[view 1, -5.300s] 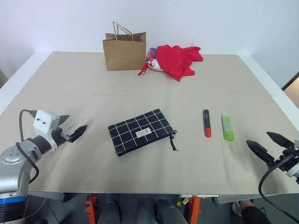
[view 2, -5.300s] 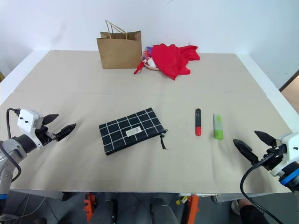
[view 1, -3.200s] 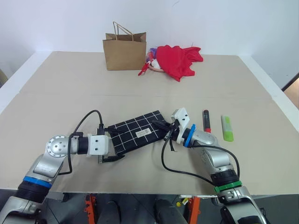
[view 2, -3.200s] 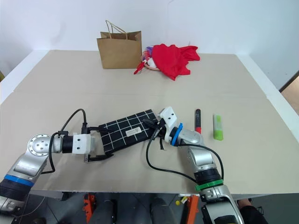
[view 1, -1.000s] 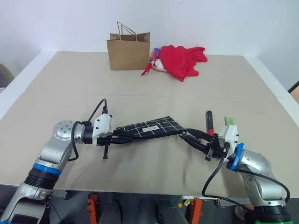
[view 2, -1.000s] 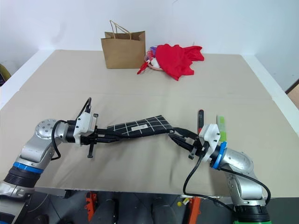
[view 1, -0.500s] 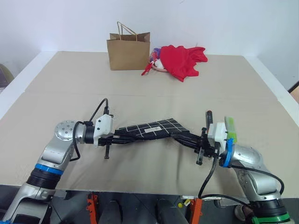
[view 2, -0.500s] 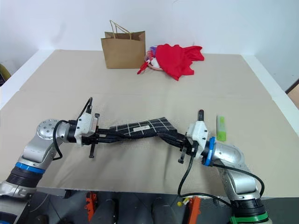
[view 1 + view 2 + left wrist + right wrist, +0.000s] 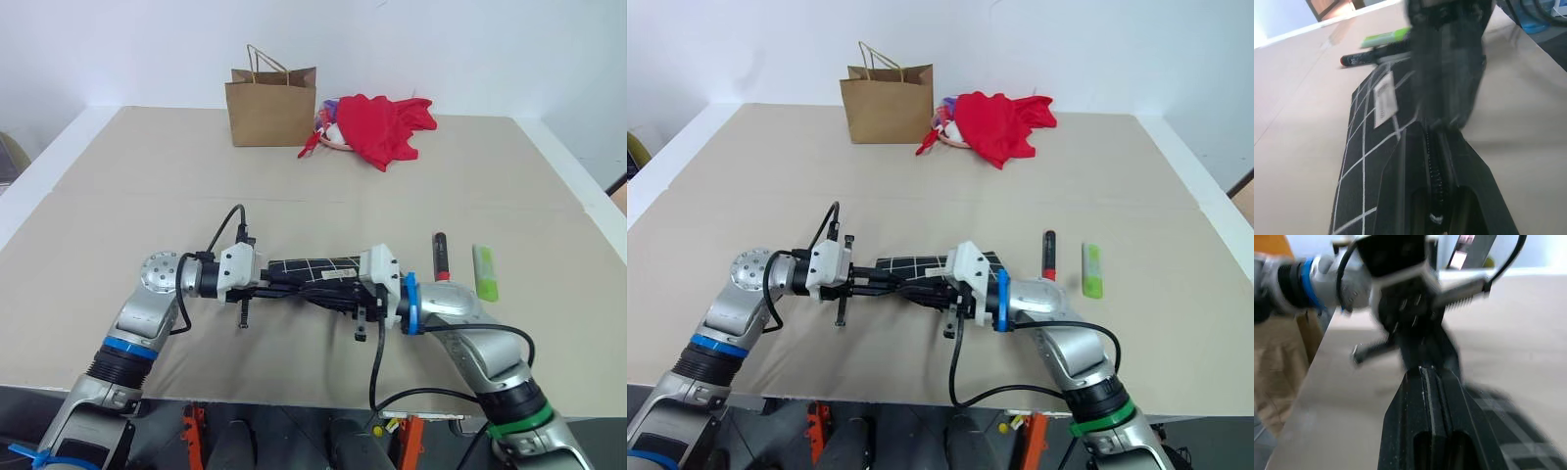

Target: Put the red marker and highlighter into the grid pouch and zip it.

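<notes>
both jaws pinched shut on the grid pouch, raised over the counter

the grid pouch [image 9: 315,267] hangs between the left gripper [image 9: 282,283] at its left end and the right gripper [image 9: 323,291] on its zipper edge. just right of the pouch lie the red marker [image 9: 440,256] then the highlighter [image 9: 484,271], on the beige counter [image 9: 147,186]. well behind the pouch, by the white wall, sit a brown paper bag [image 9: 271,90] and red cloth [image 9: 384,125].

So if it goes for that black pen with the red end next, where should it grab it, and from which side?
Probably around the middle of the black barrel, coming straight down from above. The red marker lies flat on the table, pointing away from the robot, with a gap to the highlighter beside it, so the jaws could straddle its width. The right gripper is nearer, but it is shut on the grid pouch.
</notes>
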